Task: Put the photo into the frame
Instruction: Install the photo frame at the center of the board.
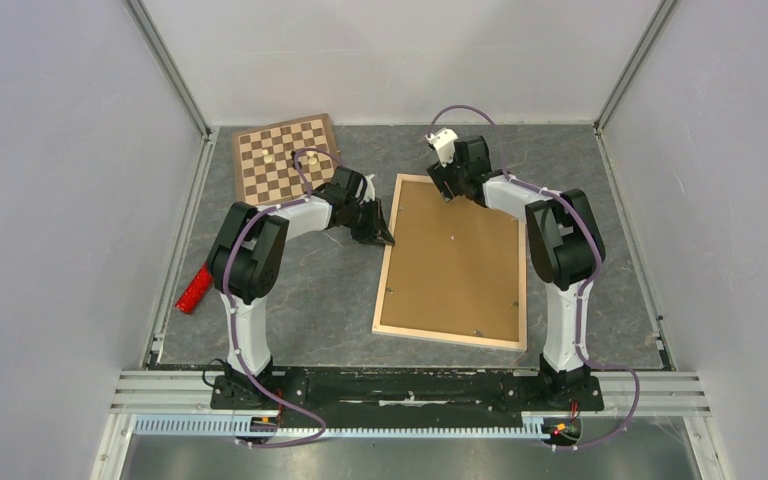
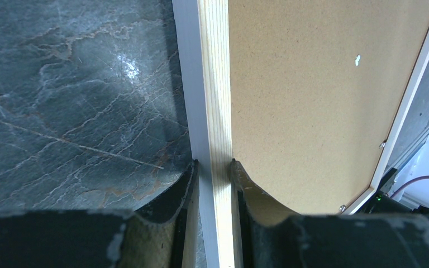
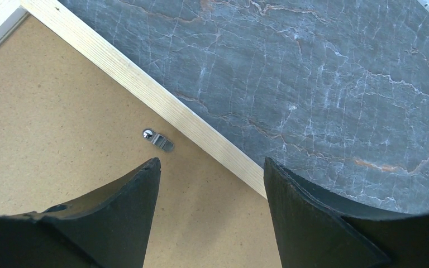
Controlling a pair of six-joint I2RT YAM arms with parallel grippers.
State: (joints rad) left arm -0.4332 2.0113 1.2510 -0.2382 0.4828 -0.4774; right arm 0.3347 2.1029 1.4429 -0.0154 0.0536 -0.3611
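The frame (image 1: 448,339) lies face down on the counter (image 1: 330,290), between the two arms. Its long axis runs from 12 to 6 o'clock in the top view, leaning a little to 1 o'clock. The brown backing board (image 1: 455,260) fills it. The photo does not show in any view, so I cannot tell whether it is already under the board.

The left gripper (image 2: 215,164) is clamped on the frame's 9 o'clock bar, near its middle, a little toward the far end. One finger is on the outer side of the bar and one on the inner side, against the board.

The right gripper (image 3: 212,164) is at the 12 o'clock end of the frame. Its fingers are apart and hold nothing. One finger is above the board and the other above the counter, with the wooden bar between them.

A small metal clip (image 3: 158,139) sits on the board just beside this bar, at about 11 o'clock from the finger over the board. The right arm is clearly the nearer one to it. I judge that the next move turns on this clip while the left arm steadies the frame.
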